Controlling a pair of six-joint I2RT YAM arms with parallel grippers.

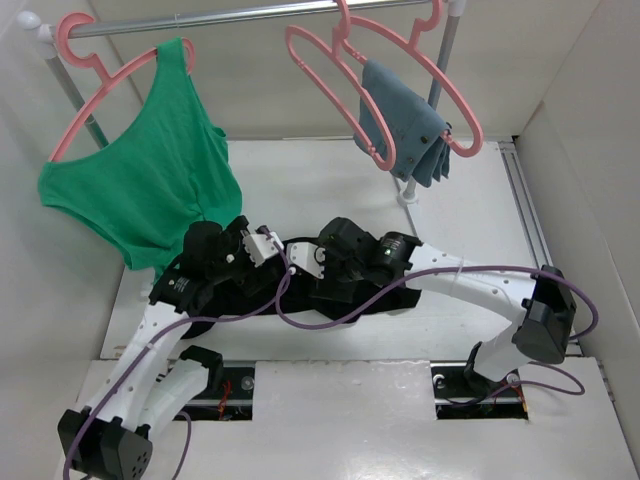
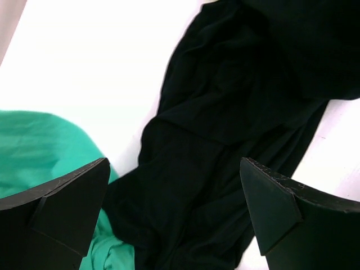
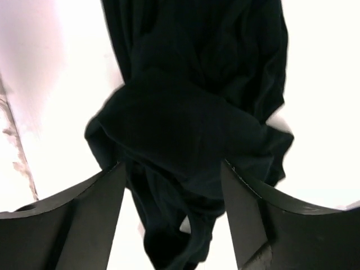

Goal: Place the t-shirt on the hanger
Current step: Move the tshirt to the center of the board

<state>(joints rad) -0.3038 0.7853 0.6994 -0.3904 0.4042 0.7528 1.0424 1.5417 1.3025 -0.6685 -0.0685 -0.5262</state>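
Note:
The black t-shirt lies crumpled on the white table under both arms. My left gripper hangs open over the t-shirt, its fingers apart and holding nothing, with the green top's hem under the left finger. My right gripper is open too, its jaws hovering above the t-shirt without pinching it. In the top view the two grippers sit close together over the shirt's middle. The empty pink hanger hangs on the rail at the back.
A green tank top on a pink hanger droops from the rail's left end down to the table beside my left arm. A grey-blue cloth hangs on another pink hanger at the right. The rack's post stands behind. White walls close both sides.

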